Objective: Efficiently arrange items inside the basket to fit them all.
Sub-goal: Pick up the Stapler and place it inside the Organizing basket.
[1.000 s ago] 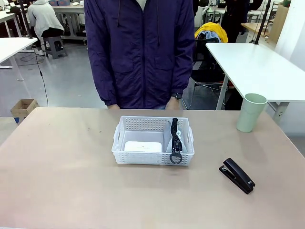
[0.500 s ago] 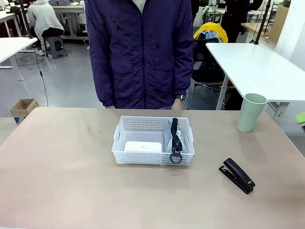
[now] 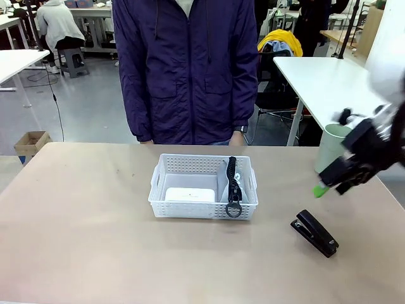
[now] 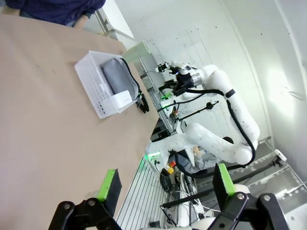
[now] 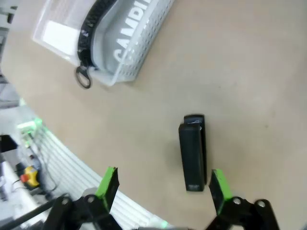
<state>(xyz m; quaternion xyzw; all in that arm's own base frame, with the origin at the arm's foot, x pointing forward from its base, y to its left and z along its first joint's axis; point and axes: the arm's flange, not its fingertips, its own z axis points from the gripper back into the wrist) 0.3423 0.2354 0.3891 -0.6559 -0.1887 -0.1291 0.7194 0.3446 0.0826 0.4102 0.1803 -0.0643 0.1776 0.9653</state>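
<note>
Jaws apart on left gripper [image 4: 166,178], right gripper [image 5: 164,182]; perforated plastic basket [image 3: 190,209], boxy black stapler [image 3: 314,233].

1. My right arm [image 4: 218,79], seen from the left wrist view, arches high with its elbow bent and the wrist dipped downward.
2. In the front view my right end effector [image 3: 330,187] hangs over the right part of the worktop [image 3: 95,221], blurred, fingers slanting down toward the middle.
3. Its jaws stand wide apart in the right wrist view, with nothing clamped between the green pads [image 5: 109,178].
4. My left end effector [image 4: 165,178] is spread just as wide, pads facing each other, gripping nothing and touching nothing.
</note>
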